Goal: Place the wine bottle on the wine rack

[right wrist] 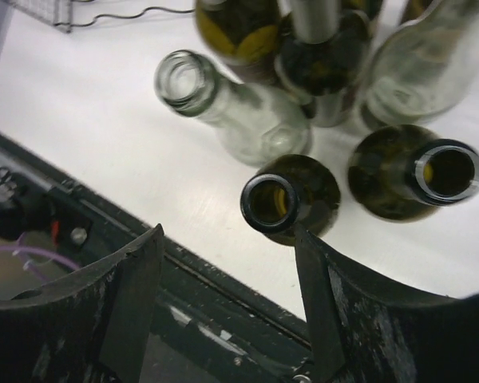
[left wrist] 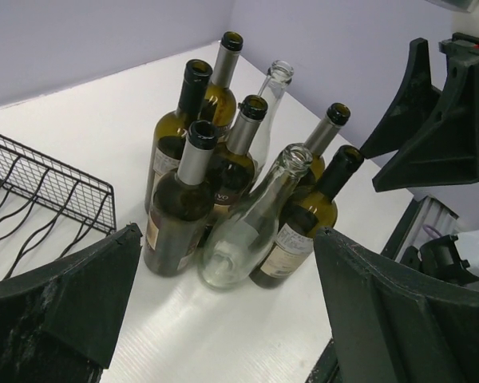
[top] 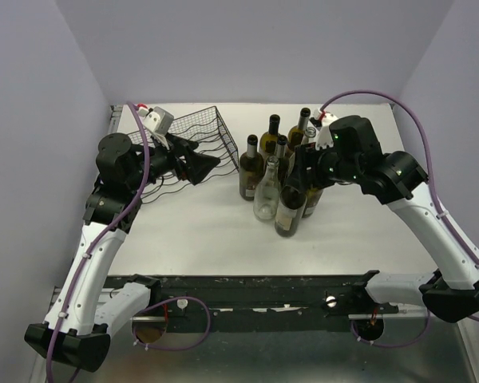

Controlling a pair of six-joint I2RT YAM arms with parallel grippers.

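The right pincer (right wrist: 227, 239) is hovering over a tight cluster of upright bottles, its jaws standing spread and pinching nothing. The dark green glass wine bottle with the open mouth (right wrist: 273, 203) is standing just ahead of the fingertips, off-centre toward one finger and not yet between them. Its long axis is pointing up, almost straight at the wrist camera, so only the mouth and shoulder are showing. To take the neck, the pincer would, by my judgement, need to go slightly forward and down. A clear glass bottle (right wrist: 239, 112) is leaning just beyond it, farther ahead of the pincer, and may get nudged.

The black wire wine rack (top: 199, 132) is sitting well apart from this pincer, on the far side of the cluster. The left pincer (top: 206, 163), jaws wide apart and holding nothing, is waiting just beside the rack. For the bottle, the right arm is clearly nearer.
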